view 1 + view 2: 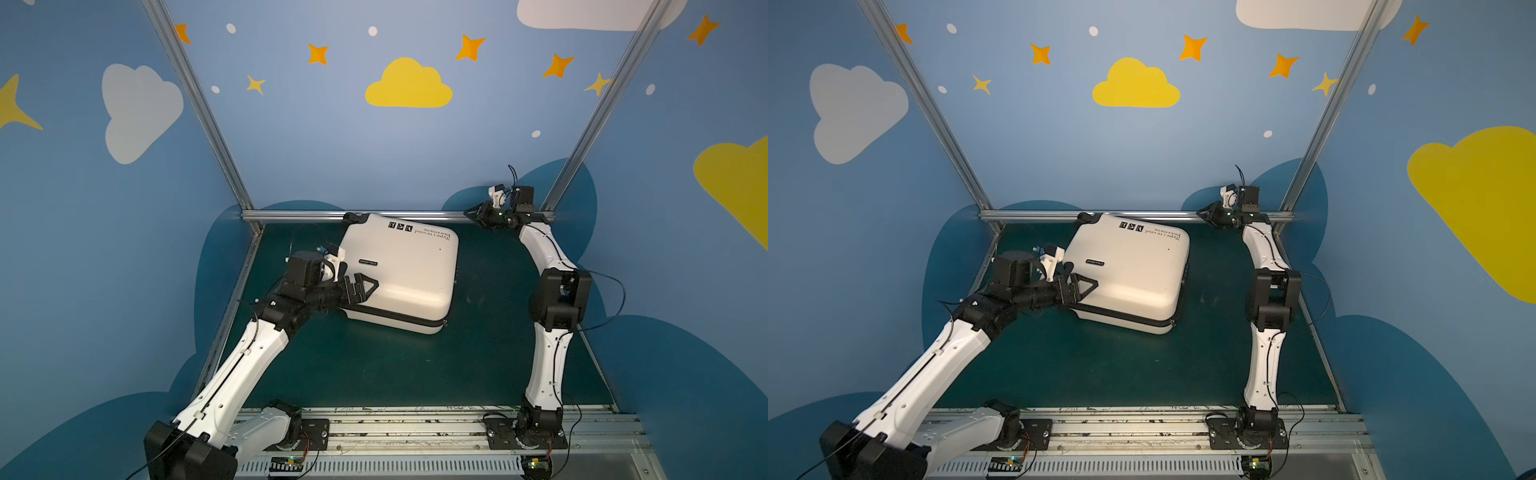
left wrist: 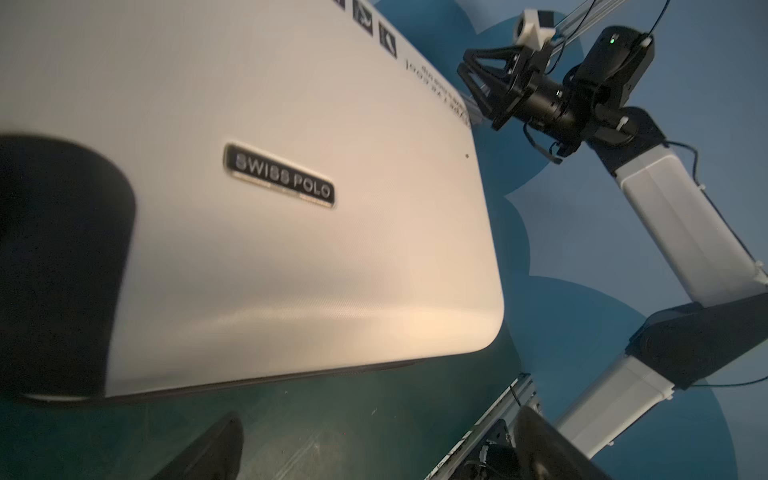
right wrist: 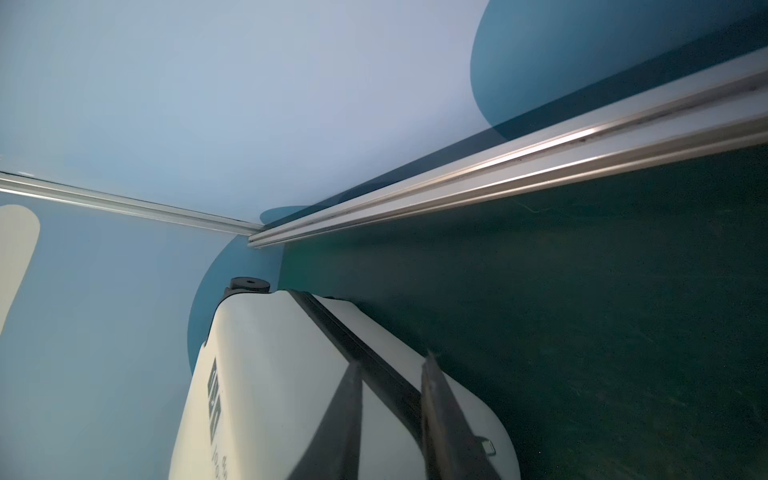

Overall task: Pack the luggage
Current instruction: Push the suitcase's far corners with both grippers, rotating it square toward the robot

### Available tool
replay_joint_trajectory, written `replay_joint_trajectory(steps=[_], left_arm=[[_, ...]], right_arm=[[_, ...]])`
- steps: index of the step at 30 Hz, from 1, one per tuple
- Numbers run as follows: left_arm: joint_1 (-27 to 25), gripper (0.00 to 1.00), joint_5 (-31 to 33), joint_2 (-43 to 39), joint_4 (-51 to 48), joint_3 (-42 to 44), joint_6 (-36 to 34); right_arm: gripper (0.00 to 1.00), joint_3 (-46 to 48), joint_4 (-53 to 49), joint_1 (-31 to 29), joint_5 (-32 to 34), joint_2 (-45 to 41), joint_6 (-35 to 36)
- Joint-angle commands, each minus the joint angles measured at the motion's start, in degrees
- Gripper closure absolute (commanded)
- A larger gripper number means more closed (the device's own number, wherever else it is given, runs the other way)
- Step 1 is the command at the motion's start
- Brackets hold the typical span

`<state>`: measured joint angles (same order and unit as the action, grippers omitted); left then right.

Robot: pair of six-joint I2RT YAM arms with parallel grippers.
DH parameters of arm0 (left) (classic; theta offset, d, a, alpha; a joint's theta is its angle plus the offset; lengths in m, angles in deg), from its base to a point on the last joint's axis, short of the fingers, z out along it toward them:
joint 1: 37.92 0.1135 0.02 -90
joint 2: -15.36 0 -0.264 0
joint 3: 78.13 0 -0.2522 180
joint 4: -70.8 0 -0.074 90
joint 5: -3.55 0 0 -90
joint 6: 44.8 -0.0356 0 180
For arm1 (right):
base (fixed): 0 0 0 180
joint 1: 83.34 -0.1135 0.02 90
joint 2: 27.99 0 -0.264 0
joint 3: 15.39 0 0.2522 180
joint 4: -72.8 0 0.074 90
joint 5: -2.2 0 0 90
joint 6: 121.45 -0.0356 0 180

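The smooth cream hard-shell luggage (image 1: 405, 274), round-cornered with a black zipper band, lies closed and flat on the dark green mat (image 1: 374, 370), far centre. The left gripper (image 1: 368, 289) gapes wide at its left edge. The right gripper (image 3: 393, 360), far right, is narrowly parted and empty.

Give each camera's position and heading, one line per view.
Both top views: high over the arm bases, looking down toward the back wall; suitcase, left arm, right arm.
Left wrist: at the suitcase's edge, facing across it to the right tool; left tool fingers show.
Right wrist: by the back rail, facing along it; right tool fingers show.
Shared: all four show the suitcase.
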<state>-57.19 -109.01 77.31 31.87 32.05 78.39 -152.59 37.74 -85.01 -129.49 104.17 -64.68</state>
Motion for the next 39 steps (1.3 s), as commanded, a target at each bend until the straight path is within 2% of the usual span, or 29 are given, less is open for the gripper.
replay_joint_trajectory(steps=[1,8,14,20,28,39], left_arm=[[-0.8,0.00,1.0,-0.7,5.8,3.7,2.9],[-2.0,0.00,1.5,1.9,13.5,8.7,4.5],[-1.9,0.00,4.1,1.8,21.2,11.7,3.8],[-1.7,0.00,4.9,3.3,26.3,11.9,3.1],[-0.9,0.00,5.2,7.2,31.3,10.7,2.8],[2.5,0.00,-0.2,13.3,31.1,3.8,-0.7]], right_arm=[[0.73,-4.0,-1.0,-1.0,-5.0,2.9,-1.6],[0.74,-8.3,-1.4,-3.6,-9.9,8.7,1.7],[0.75,-5.7,2.4,-4.1,-18.9,10.7,6.4],[0.80,6.4,8.9,-4.3,-23.5,5.7,7.6],[0.87,19.6,9.2,-5.6,-26.4,-1.6,9.9],[0.92,45.9,17.9,-9.7,-24.5,-14.9,11.5]])
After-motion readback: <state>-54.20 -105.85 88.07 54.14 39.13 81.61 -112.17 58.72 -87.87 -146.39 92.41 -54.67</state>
